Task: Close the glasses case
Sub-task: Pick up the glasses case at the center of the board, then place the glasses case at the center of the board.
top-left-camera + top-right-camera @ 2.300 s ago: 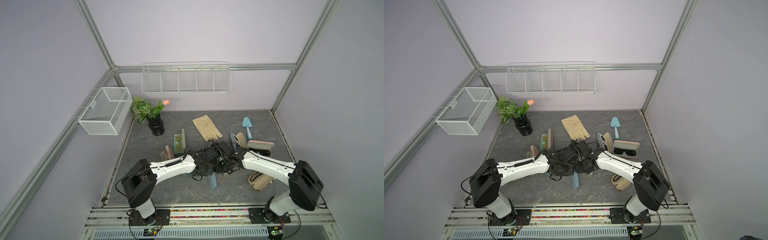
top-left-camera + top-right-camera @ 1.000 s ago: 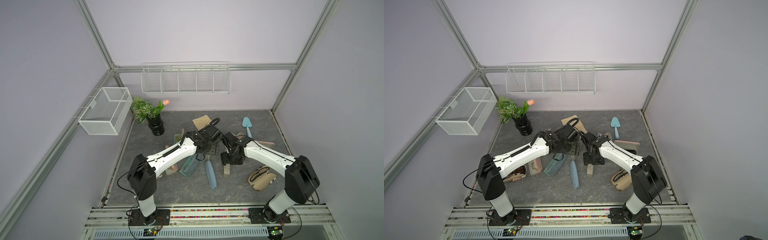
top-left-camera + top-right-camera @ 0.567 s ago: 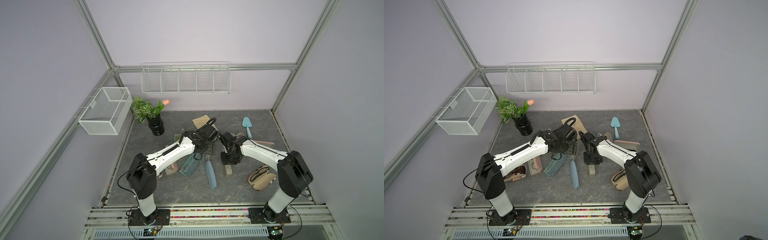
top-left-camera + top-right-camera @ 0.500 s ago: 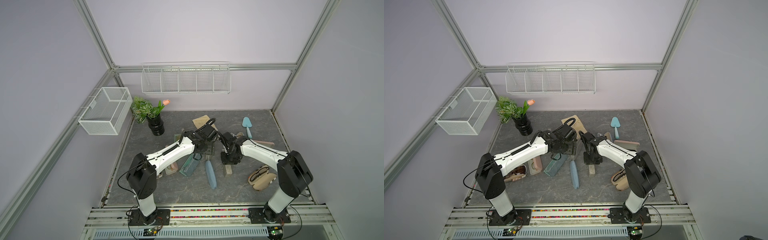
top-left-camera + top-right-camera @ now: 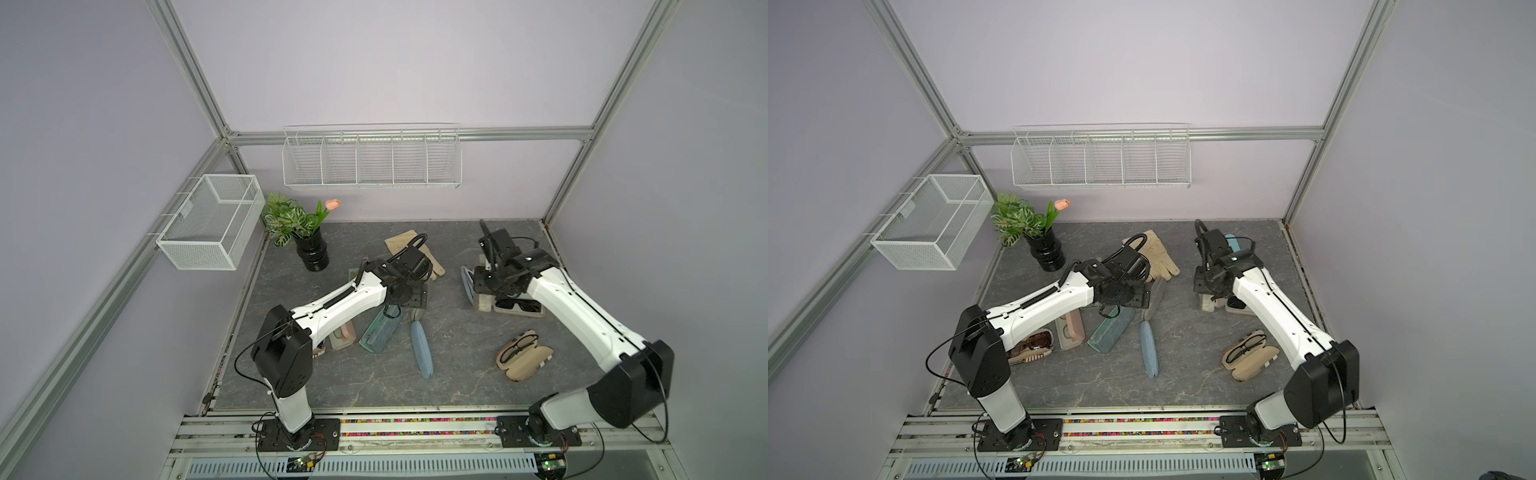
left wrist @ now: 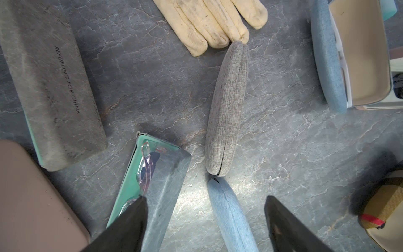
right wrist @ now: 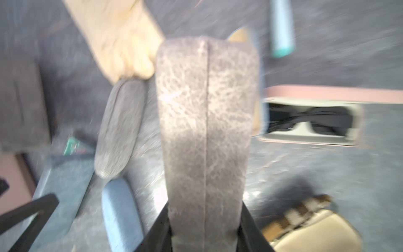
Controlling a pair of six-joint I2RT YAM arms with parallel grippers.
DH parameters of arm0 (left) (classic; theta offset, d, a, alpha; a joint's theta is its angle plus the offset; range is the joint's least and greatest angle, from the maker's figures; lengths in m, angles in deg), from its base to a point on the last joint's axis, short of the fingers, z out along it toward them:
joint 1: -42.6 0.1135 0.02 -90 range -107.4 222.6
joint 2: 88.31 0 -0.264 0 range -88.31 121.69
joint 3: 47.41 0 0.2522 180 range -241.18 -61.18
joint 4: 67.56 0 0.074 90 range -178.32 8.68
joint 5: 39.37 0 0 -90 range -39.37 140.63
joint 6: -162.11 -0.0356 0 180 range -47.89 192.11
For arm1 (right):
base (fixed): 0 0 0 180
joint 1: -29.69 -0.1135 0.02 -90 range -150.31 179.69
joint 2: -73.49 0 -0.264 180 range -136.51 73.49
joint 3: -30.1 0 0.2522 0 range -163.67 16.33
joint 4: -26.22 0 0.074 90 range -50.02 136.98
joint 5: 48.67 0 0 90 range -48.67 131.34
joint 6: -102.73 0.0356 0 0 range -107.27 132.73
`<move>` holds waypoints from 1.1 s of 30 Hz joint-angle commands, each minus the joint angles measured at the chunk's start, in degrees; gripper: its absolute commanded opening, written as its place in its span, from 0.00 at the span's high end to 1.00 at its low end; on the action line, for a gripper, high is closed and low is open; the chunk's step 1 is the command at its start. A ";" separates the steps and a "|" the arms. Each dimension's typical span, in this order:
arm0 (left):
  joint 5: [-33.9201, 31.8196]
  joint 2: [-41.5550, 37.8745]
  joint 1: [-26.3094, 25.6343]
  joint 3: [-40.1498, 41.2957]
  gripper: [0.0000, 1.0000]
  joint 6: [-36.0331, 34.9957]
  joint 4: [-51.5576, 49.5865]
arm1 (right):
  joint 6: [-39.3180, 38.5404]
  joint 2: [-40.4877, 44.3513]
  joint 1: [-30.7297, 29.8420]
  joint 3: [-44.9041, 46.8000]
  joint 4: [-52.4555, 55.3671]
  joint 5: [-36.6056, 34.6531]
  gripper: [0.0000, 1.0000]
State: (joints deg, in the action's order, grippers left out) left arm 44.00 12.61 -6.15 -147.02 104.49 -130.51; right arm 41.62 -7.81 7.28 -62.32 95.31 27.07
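My right gripper is shut on the near end of a mottled grey glasses case. Its two halves meet along a straight seam. In a top view this gripper is at the right rear of the table, with the case end below it. My left gripper is open and holds nothing. It hovers over a marble-grey case with teal lining, which stands ajar with pale glasses inside. This case also shows in both top views.
Close by lie a shut grey fabric case, a shut blue fabric case, a cream glove and an open stone-grey case. An open case with black sunglasses, an open beige case and a plant pot also stand around.
My right gripper has shut on the mottled grey case and carried it from the table's middle toward the right rear. The left gripper has opened near the teal-lined case.
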 commanded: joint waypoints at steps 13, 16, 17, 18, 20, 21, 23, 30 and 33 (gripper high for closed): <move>1.44 2.30 0.06 -3.42 0.16 -0.46 -1.55 | -4.83 17.88 34.57 12.19 0.00 -5.18 0.76; 1.43 3.79 0.13 -6.17 0.16 -0.90 -3.12 | -5.73 18.07 41.08 15.16 -3.56 -1.52 0.76; 1.44 4.23 0.12 -6.81 0.16 -1.07 -3.59 | -6.21 17.74 42.60 15.95 -4.24 -0.59 0.76; 1.47 4.80 0.19 -7.79 0.16 -1.11 -4.08 | -6.60 17.17 44.36 16.60 -4.85 0.44 0.76; 1.56 5.84 0.20 -9.43 0.16 -1.42 -4.89 | -7.14 15.90 47.28 18.09 -6.47 2.91 0.76; 1.58 6.55 0.23 -10.57 0.16 -1.47 -5.65 | -7.39 15.03 48.88 19.00 -7.46 4.52 0.76; 1.75 7.98 0.15 -12.54 0.16 -1.70 -6.97 | -7.82 13.23 51.23 20.70 -9.23 6.69 0.76; 2.18 11.27 0.21 -16.32 0.16 -1.35 -8.61 | -8.95 6.89 56.05 23.72 -14.57 9.72 0.77; 2.20 13.14 0.23 -18.22 0.16 -1.35 -9.44 | -9.31 3.69 56.08 23.47 -16.27 10.57 0.77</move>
State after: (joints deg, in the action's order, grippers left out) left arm 46.03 24.02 -6.15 -162.65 103.85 -137.77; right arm 33.62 -2.74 63.10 -39.00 83.86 35.23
